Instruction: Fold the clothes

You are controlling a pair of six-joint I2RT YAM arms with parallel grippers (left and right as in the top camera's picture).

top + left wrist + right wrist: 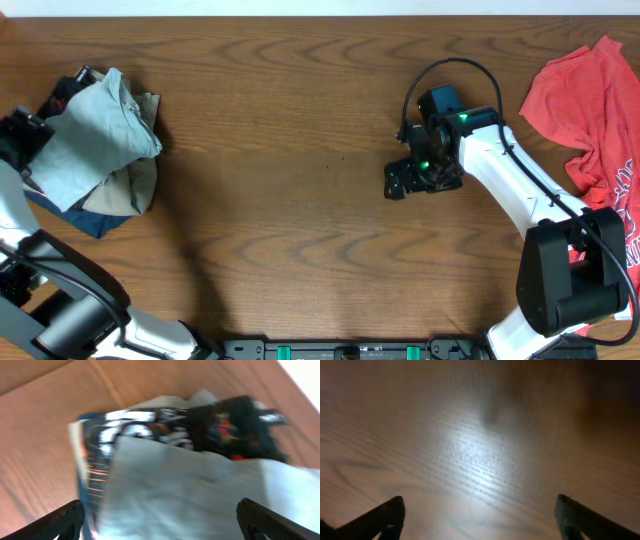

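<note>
The left gripper is spread wide over the blurred pale T-shirt, the right gripper wide over the table. The red T-shirt is cropped by the overhead frame.

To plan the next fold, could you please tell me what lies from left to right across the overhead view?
From the left: pale blue-grey T-shirt → right tool → red T-shirt.
</note>
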